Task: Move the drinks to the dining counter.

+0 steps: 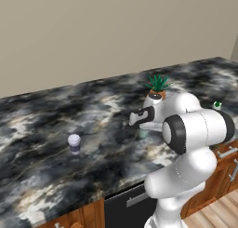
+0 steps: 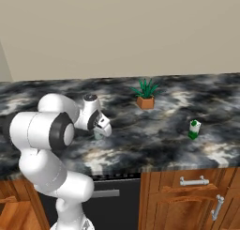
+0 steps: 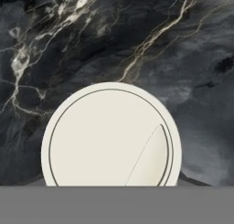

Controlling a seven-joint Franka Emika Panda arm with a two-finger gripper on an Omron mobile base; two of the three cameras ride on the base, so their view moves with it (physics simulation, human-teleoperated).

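1. Pale green cup [image 1: 143, 133] stands upright on the dining counter [image 1: 42, 143], near its front edge, tucked right under the hand; its long axis is vertical.
2. In the hand view the white lid [image 3: 111, 135] sits dead centre, toward 6 o'clock, so the cup lies straight along the gripper [image 2: 99, 131] axis, directly below.
3. Finger state: cannot tell. Tips are hidden behind the lid, and both base views block them.
4. Purple-blue cup [image 1: 74, 144] stands at 9 o'clock from the hand, well apart.
5. Green bottle [image 2: 194, 129] stands at 3 o'clock, well apart; potted plant [image 2: 146, 94] at roughly 1 o'clock.
6. Judgement: the next move turns on a straight vertical travel along the cup's axis.
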